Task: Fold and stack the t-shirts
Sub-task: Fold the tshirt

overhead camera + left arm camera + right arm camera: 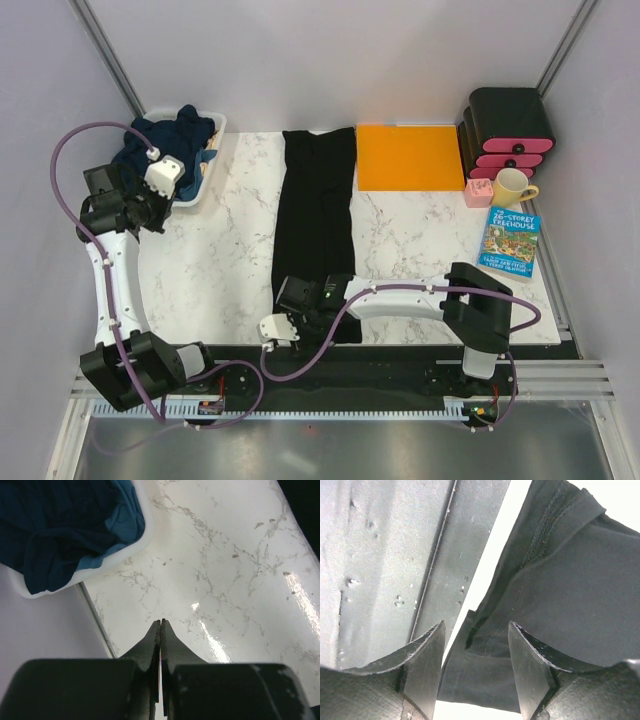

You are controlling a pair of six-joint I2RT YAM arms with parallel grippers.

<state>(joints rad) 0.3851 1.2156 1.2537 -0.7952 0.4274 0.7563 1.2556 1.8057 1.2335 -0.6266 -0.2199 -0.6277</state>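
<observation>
right gripper [476, 625]: 6 o'clock, at near table edge, over near end of black t-shirt [318, 210]. Fingers spread, released. Shirt's hem corner lies in the gap below them, nothing pinched yet.
table [220, 260]: white marble top. Bare patch at 8 o'clock between the two arms.
black t-shirt: long narrow strip on the table, running from 6 o'clock up to 12 o'clock. Sides look folded in lengthwise, flat. Near end lies just short of the table edge in the right wrist view.
book [510, 242]: 3 o'clock, flat, well apart from the shirt.
left gripper [161, 622]: 10 o'clock, just beside the basket [213, 160]. Fingers clenched together on nothing, hovering over bare marble.
navy t-shirts [165, 135]: 10 o'clock, crumpled heap inside the basket. Number cannot be told.
mug [512, 187]: 2 o'clock, yellow, pink cube [477, 193] touching or just beside it.
orange sheet [408, 155]: 1 o'clock, flat, just beside the shirt's far end.
drawers [505, 130]: 2 o'clock, far corner.
progress: early, my guess. One shirt half folded (lengthwise done, cross fold not yet). No stack started.
left to do: grab the near hem, fold black shirt end over end, then unload, fold and stack the navy ones.
</observation>
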